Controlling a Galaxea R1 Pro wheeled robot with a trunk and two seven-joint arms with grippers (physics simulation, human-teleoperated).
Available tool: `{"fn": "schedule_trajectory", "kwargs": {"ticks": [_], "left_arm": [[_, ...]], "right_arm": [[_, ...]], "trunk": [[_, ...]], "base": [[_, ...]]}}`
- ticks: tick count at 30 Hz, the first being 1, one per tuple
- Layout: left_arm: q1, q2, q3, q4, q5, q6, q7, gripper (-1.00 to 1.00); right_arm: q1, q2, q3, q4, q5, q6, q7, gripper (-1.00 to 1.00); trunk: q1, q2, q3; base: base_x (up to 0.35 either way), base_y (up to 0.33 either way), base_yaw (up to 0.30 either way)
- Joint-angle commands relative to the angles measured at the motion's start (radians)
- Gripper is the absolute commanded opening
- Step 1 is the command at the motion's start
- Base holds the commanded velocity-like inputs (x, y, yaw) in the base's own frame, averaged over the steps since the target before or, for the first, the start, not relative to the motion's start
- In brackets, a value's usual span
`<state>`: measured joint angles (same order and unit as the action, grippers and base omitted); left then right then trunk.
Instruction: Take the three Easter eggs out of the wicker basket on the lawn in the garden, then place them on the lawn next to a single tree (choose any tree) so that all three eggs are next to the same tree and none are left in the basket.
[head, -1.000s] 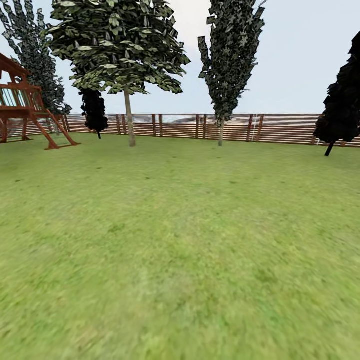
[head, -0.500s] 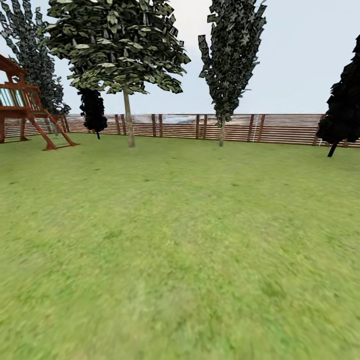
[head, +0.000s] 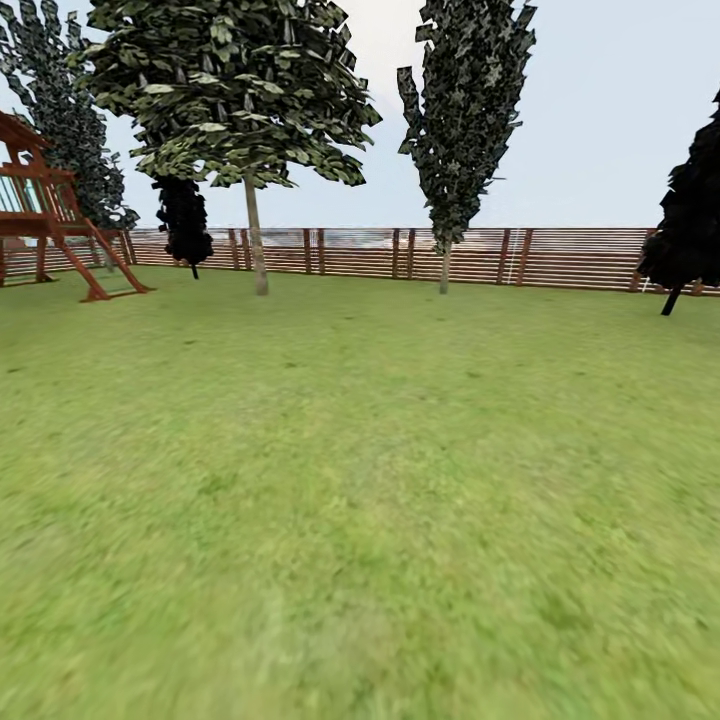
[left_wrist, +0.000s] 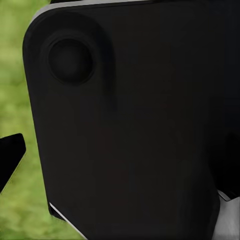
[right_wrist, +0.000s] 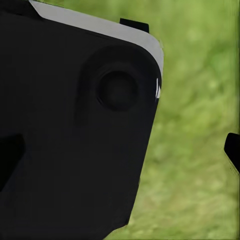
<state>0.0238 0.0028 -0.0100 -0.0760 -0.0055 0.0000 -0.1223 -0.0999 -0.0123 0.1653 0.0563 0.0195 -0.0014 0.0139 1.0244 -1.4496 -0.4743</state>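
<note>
The head view looks out across the lawn (head: 360, 500) of the garden toward the brown slatted fence (head: 560, 257) along its far edge, a framing that suits a robot travelling and searching rather than handling anything. No basket or egg lies on the stretch of grass ahead. The tree (head: 256, 240) with the bare pale trunk stands near the far edge of the lawn, just before the fence, left of centre, with a slimmer dark-leaved tree (head: 445, 250) to its right and a red wooden play frame (head: 50, 220) at the far left edge. In each wrist view a large black housing (left_wrist: 130, 125) blocks the lens, with blurred grass beside it, which suggests both arms hang folded low against the body for the drive. Whether either end effector is clenched or released cannot be told.
</note>
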Motion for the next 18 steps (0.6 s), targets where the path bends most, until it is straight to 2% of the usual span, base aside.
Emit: {"fn": "schedule_trajectory", "kwargs": {"ticks": [1,9,18], "left_arm": [[0.001,0.0,-0.001,-0.002,-0.001,0.0,-0.002,1.0],[0.001,0.0,-0.001,-0.002,-0.001,0.0,-0.003,1.0],[0.001,0.0,-0.001,-0.002,-0.001,0.0,-0.002,1.0]], "right_arm": [[-0.001,0.0,0.005,0.002,0.002,0.0,0.001,1.0],[-0.001,0.0,0.005,0.002,0.002,0.0,0.001,1.0],[-0.001,0.0,0.005,0.002,0.002,0.0,0.001,1.0]], "trunk": [[0.001,0.0,-0.001],[0.001,0.0,-0.001],[0.001,0.0,-0.001]], "base": [[0.335,0.0,0.021],[0.334,0.0,0.181],[0.335,0.0,0.017]]}}
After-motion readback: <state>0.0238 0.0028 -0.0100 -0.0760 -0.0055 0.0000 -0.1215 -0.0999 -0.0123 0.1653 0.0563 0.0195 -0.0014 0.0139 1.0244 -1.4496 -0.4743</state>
